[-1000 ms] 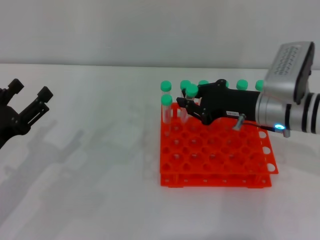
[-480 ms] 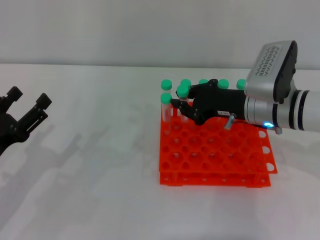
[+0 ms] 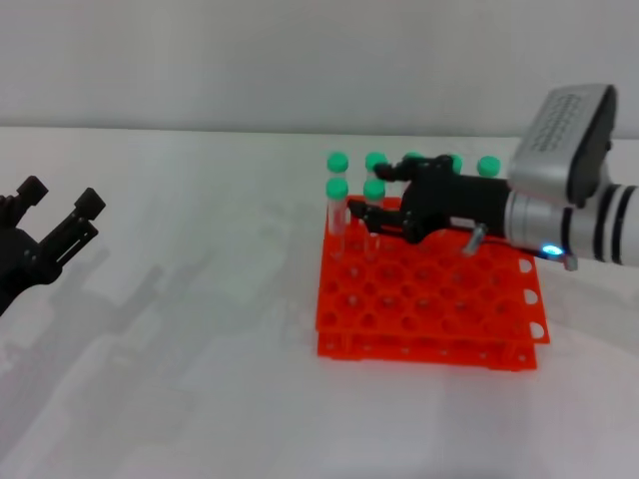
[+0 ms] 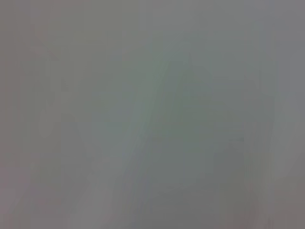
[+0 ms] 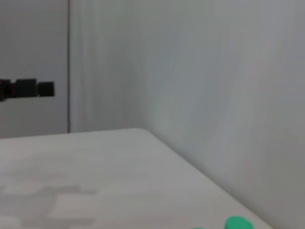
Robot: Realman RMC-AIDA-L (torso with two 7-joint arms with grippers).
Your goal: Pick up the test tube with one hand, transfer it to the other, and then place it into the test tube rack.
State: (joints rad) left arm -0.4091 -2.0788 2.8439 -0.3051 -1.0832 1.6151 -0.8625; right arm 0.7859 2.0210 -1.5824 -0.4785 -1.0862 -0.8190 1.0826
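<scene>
Right gripper [image 3: 371, 208] is over the far-left corner of the test tube rack [image 3: 429, 299], fingers either side of the test tube [image 3: 372, 215], which stands upright in a hole in the second row from the back. The fingers are opening, letting go of it. No earlier-time talk from me, just what's showing.

Going near to far: the bench's near edge is bare white, then the orange rack sits toward the right side, then another green-capped tube [image 3: 337, 212] just left of ours, then a row of capped tubes [image 3: 414, 163] along the rack's far edge. Left gripper [image 3: 55, 232] is parked at the left edge, fingers spread, holding nothing.

What worries me: neighbours are packed close. If the fingers pull away crooked they could snag the cap and tilt the tube, or bump the one beside it.
</scene>
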